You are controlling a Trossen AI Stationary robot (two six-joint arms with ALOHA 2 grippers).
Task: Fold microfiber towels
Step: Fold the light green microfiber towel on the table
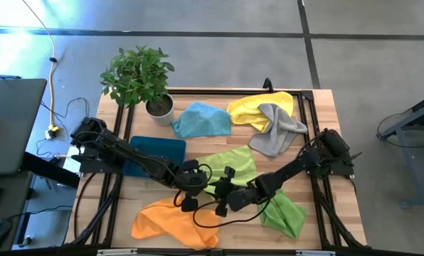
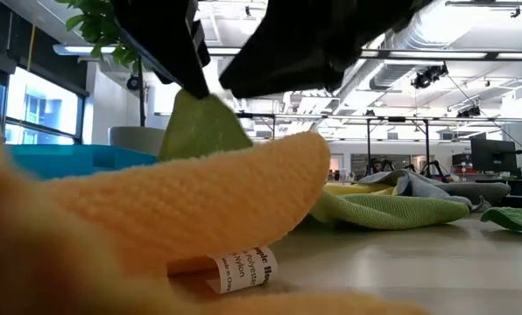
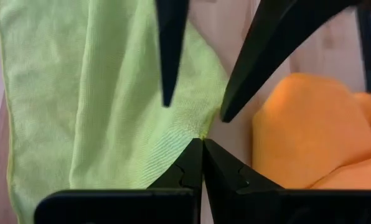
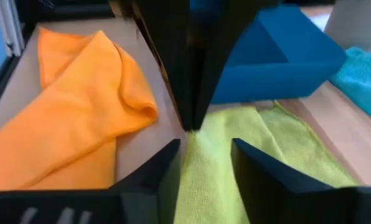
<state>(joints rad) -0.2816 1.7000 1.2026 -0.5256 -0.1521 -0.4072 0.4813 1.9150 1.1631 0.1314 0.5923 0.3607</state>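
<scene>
The left gripper (image 1: 186,202) was pinching the near corner of the lime green towel (image 1: 230,167) mid-bench, tips pressed tight on the cloth beside the orange towel (image 1: 171,220) at the front edge. Facing it, the right gripper (image 1: 223,205) hung spread over that same corner, so the towel's length ran away toward the bench's back edge.

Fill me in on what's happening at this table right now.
Two robot arms are working on a lime green towel at mid-table. The left gripper is shut on that towel's corner, and the right gripper faces it with fingers open over the same corner. An orange towel lies crumpled beside them. Blue, yellow, grey and another green towel lie unfolded.
</scene>
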